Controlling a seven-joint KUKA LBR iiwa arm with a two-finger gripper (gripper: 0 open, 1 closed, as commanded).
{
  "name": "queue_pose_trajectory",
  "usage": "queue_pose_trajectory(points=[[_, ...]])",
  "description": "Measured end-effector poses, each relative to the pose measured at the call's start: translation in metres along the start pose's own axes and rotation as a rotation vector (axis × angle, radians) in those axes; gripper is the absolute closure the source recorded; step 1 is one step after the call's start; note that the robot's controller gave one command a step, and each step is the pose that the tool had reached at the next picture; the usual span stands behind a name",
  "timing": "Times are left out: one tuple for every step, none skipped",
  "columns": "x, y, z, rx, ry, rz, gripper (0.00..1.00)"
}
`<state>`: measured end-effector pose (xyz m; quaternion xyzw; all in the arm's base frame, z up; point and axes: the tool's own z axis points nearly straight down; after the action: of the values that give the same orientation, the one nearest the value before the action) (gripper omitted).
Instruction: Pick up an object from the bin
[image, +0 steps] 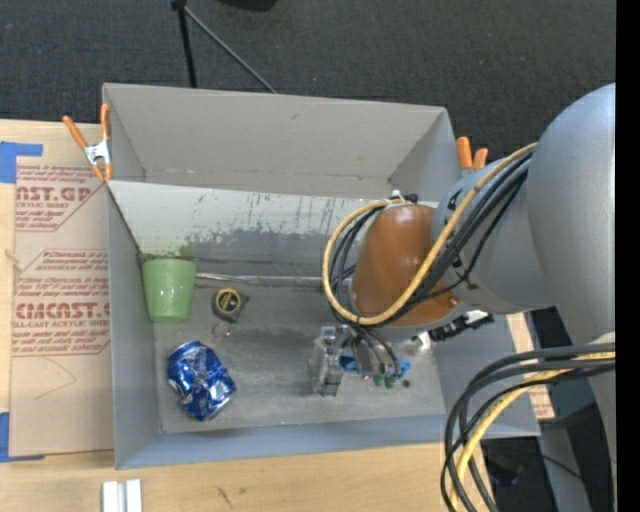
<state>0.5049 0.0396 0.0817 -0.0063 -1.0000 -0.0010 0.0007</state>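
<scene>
One gripper (330, 372) is down at the floor of the grey bin (280, 140), well apart from the green plastic cup (168, 288), across the floor from it and nearer the front wall. Whether the gripper is released or clenched cannot be told, and nothing is seen grasped in it. Small blue and green bits (393, 378) sit just beyond it on the side away from the cup; it cannot be told whether they are robot parts or loose things. No loose thing is evident under the gripper, so the thing to be picked is not settled; all three candidates lie on the cup's side of the bin.

Risks, as judged:
- It could come up with nothing, since the floor at the gripper looks bare.
- The looped cables (338, 250) round the orange-brown wrist cover (395, 260) could catch the bin wall farthest from the cup.
- The cup, resting against the bin wall, may roll away under a push.

Count:
- one green plastic cup;
- one small brass-coloured round piece (228, 300), just beside the cup;
- one crushed blue drink can (201, 380), near the cup toward the front wall.
</scene>
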Motion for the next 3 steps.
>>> queue_pose_trajectory(points=[[0.004,-0.001,-0.021,0.002,-0.003,-0.427,1.00],[-0.026,-0.021,-0.111,0.005,-0.012,-0.454,1.00],[-0.023,-0.019,-0.107,0.001,-0.004,-0.456,0.00]])
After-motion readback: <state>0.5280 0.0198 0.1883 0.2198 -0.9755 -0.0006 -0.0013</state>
